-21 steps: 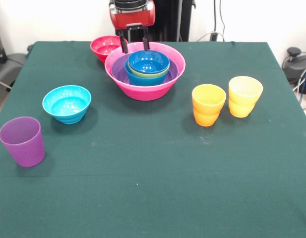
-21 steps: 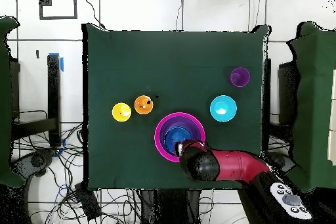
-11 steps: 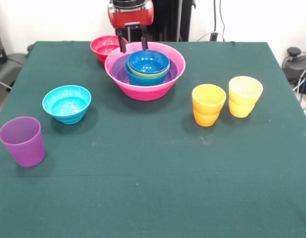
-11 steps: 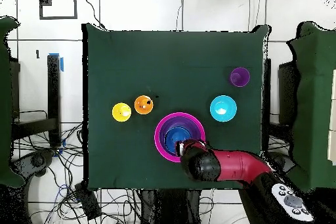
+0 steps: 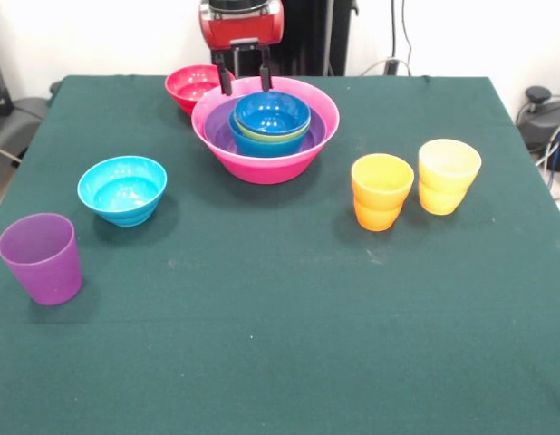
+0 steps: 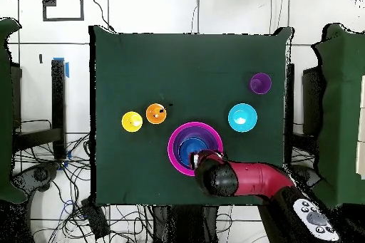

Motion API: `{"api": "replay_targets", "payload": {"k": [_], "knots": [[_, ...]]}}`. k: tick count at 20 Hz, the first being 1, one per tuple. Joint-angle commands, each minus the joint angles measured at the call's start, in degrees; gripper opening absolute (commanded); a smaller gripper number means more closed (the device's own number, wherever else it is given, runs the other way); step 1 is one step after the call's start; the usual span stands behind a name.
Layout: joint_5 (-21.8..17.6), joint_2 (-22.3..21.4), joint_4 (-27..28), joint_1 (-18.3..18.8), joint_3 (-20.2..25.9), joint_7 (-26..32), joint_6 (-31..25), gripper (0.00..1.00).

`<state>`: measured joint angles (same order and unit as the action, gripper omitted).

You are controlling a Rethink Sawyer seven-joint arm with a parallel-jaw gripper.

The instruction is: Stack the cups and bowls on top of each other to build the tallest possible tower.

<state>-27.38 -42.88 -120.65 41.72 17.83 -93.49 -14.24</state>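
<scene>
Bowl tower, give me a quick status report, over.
Gripper open, empty, above tower's far rim. Dark blue bowl on top. Cyan bowl, red-pink bowl, three cups unstacked. Nothing blocking.

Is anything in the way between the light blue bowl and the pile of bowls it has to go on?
Nothing visible. The cyan bowl sits alone on the cloth, and only bare table lies between it and the tower. The gripper hangs over the tower's far rim, jaws open and empty.

Glossy red arm [image 6: 249, 180], black fingers [image 5: 225, 77]
</scene>
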Motion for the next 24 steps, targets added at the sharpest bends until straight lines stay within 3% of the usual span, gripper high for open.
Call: {"api": "replay_targets", "payload": {"k": [1, 13, 24], "knots": [[-1.87, -0.77, 2.27, -2.01, 1.76, -2.16, -1.87, 1.00], [-0.93, -4.70, -0.99, 1.70, 4.36, -0.30, -3.47, 1.00], [-2.64, -4.94, -3.07, 3.16, 4.05, -0.24, -1.75, 1.00]]}}
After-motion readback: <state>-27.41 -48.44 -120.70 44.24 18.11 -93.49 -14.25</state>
